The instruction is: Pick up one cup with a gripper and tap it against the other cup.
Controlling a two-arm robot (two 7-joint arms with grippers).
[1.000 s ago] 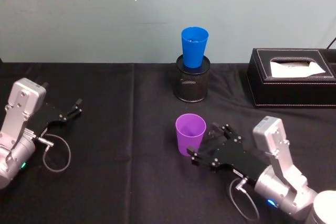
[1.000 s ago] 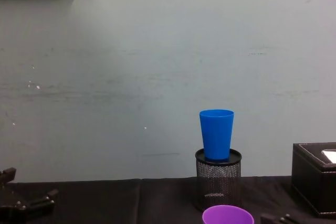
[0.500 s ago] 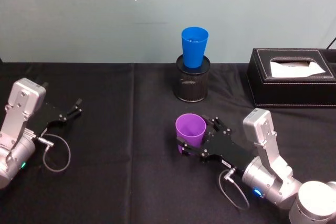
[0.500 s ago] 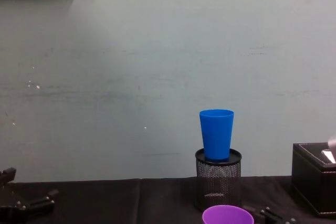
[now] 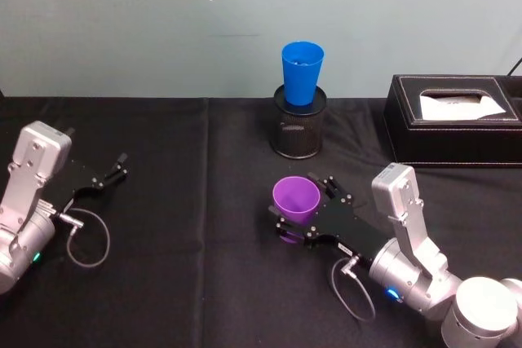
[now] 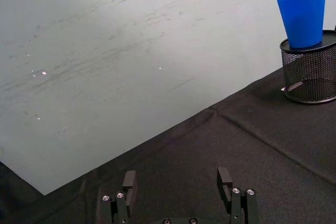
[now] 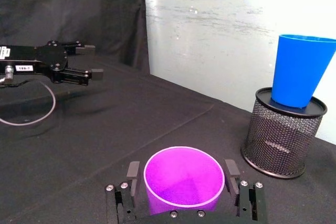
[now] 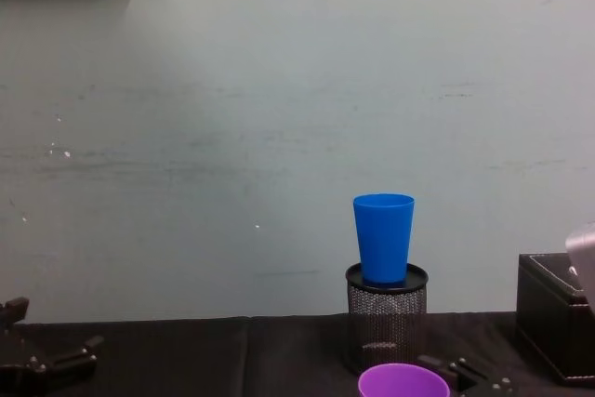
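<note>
The purple cup [image 5: 296, 199] stands upright on the black table, in front of the blue cup [image 5: 302, 72]. That blue cup sits on an upturned black mesh holder [image 5: 298, 129]. My right gripper [image 5: 301, 202] is open with one finger on each side of the purple cup [image 7: 184, 180], close to its wall; the cup rests on the cloth. From the right wrist, the blue cup [image 7: 301, 71] stands beyond it. My left gripper [image 6: 177, 182] is open and empty at the far left of the table [image 5: 104, 179].
A black tissue box [image 5: 453, 120] stands at the back right. A loose cable loop [image 5: 87, 238] lies by the left arm. The wall runs close behind the mesh holder [image 8: 386, 323]. Black cloth [image 5: 188, 283] covers the table.
My right gripper has slid forward and left, so its fingers now flank the purple cup instead of sitting beside it. The left arm and both cups have stayed put.
</note>
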